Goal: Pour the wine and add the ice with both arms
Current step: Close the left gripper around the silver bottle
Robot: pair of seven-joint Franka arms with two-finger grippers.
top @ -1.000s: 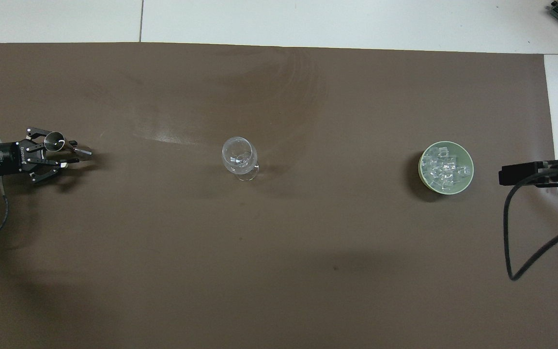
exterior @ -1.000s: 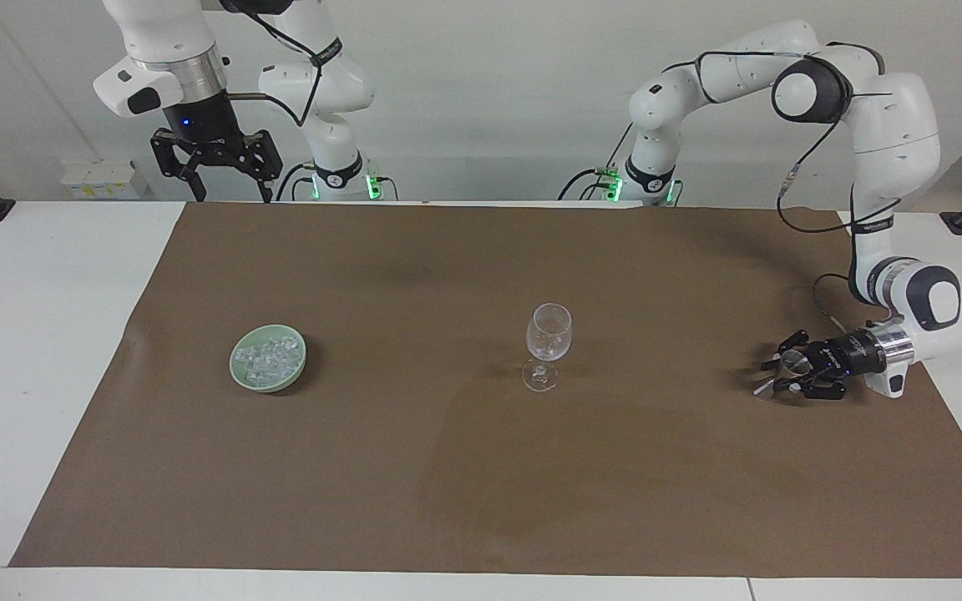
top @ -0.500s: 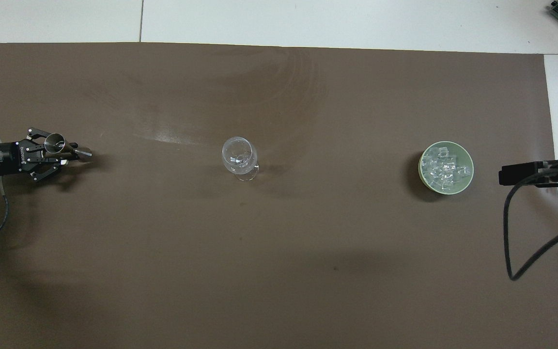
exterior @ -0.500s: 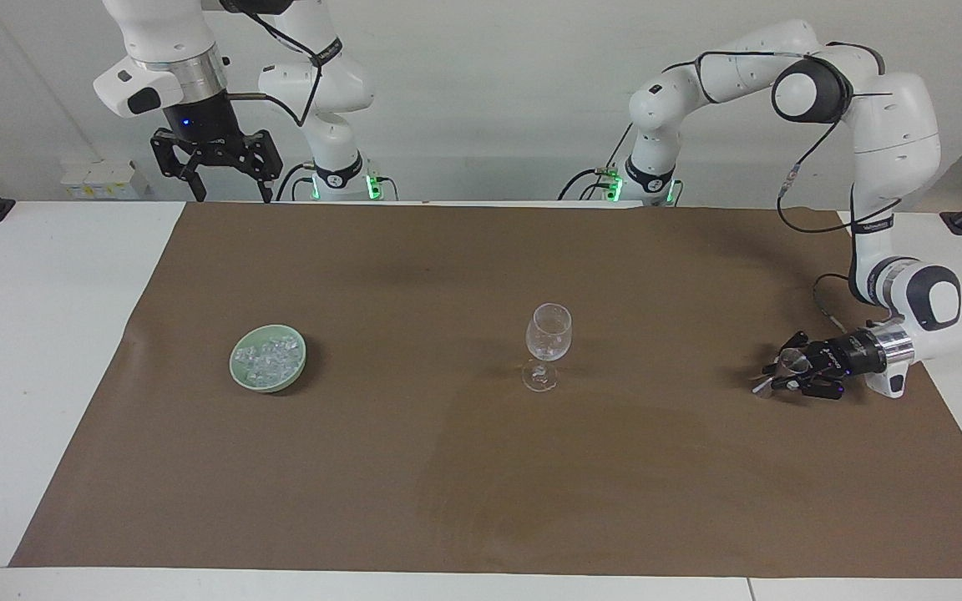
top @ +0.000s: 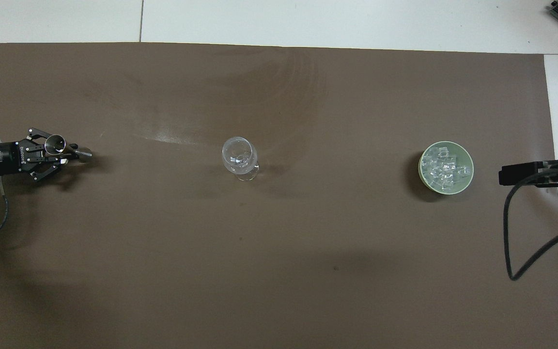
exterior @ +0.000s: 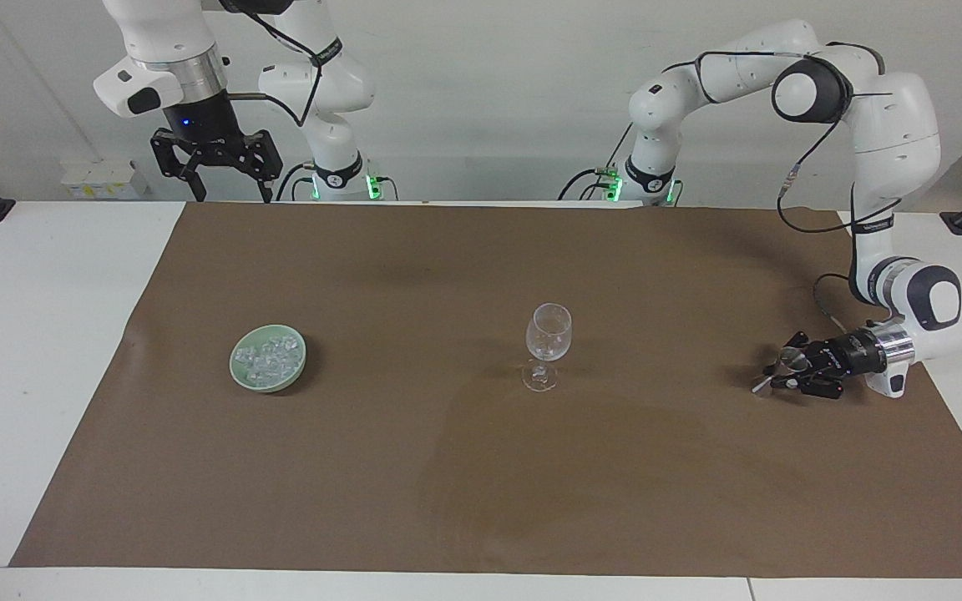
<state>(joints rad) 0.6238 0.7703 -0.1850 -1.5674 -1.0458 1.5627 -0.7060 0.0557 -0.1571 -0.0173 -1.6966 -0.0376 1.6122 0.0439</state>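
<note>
An empty clear wine glass (exterior: 549, 334) (top: 239, 157) stands upright mid-mat. The ice (exterior: 270, 357) (top: 445, 167) is heaped in a pale green bowl (exterior: 260, 384) (top: 421, 167) toward the right arm's end. My left gripper (exterior: 777, 380) (top: 68, 154) lies low and level over the mat at the left arm's end. It is shut on a small silver measuring cup (exterior: 793, 360) (top: 56, 143), and its fingers point toward the glass. My right gripper (exterior: 232, 194) hangs open and empty, high over the mat's edge by its own base. No wine is in view.
A brown mat (exterior: 481, 467) covers most of the white table (exterior: 38, 351). In the overhead view a black bar with a looping cable (top: 526, 174) juts in beside the bowl. The left arm's cable (top: 3, 213) trails on the mat by its wrist.
The left gripper's fingers have drawn together onto the small silver cup. The right arm has stayed where it was.
</note>
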